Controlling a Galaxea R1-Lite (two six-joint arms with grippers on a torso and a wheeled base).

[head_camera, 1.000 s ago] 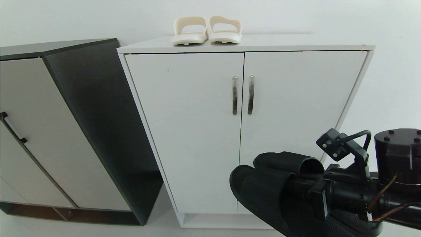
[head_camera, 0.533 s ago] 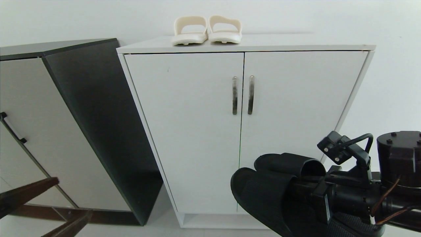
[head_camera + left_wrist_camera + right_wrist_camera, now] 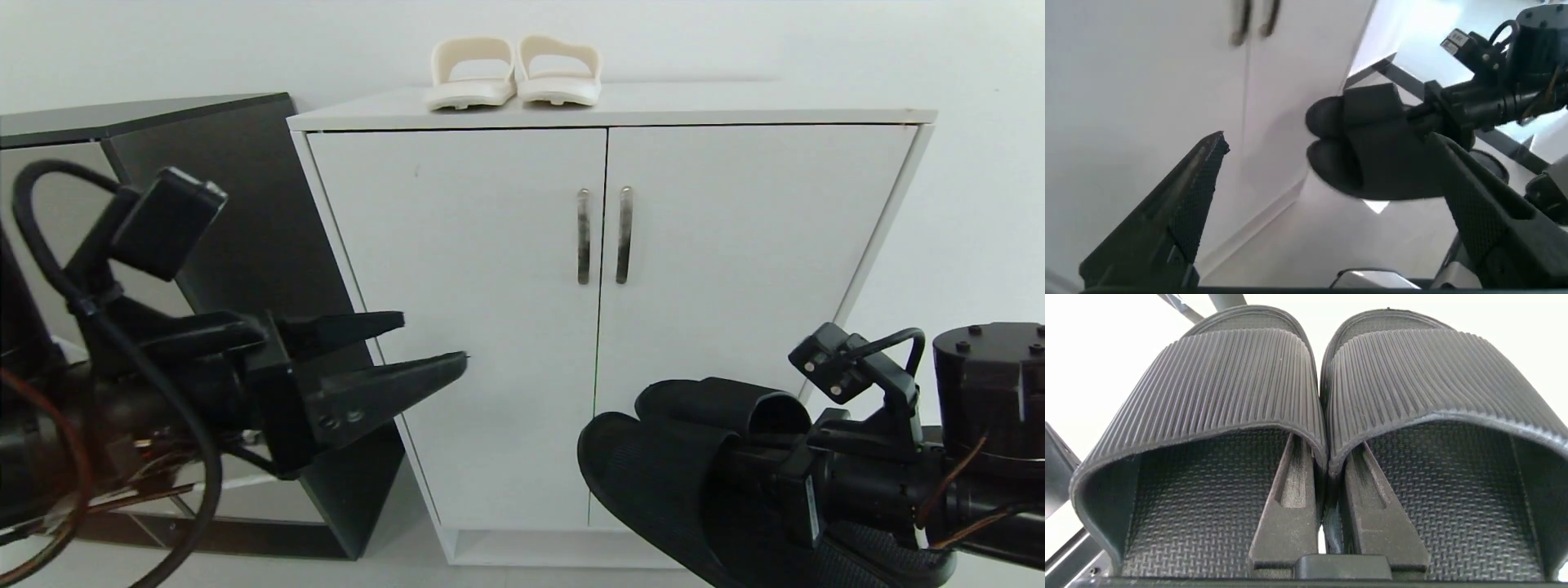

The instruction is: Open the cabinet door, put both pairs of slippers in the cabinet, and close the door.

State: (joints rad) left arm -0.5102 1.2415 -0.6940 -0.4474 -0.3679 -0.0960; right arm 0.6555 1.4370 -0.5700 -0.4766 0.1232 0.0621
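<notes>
The white cabinet (image 3: 490, 327) has both doors shut, its two metal handles (image 3: 602, 235) side by side at the middle. A cream pair of slippers (image 3: 513, 72) rests on its top. My right gripper (image 3: 1327, 457) is shut on the black pair of slippers (image 3: 669, 465), one finger inside each slipper pinching their inner walls together, low in front of the right door. My left gripper (image 3: 433, 336) is open and holds nothing, level with the lower half of the left door. The left wrist view shows the black slippers (image 3: 1372, 139) beyond its fingers (image 3: 1200, 196).
A dark cabinet (image 3: 245, 245) with a pale door stands close against the white cabinet's left side. A bare white wall (image 3: 980, 204) lies behind and to the right. Pale floor (image 3: 392, 572) runs below both cabinets.
My left arm has come up from the lower left into view, its open gripper now before the left door. The right arm with the black slippers has barely shifted.
</notes>
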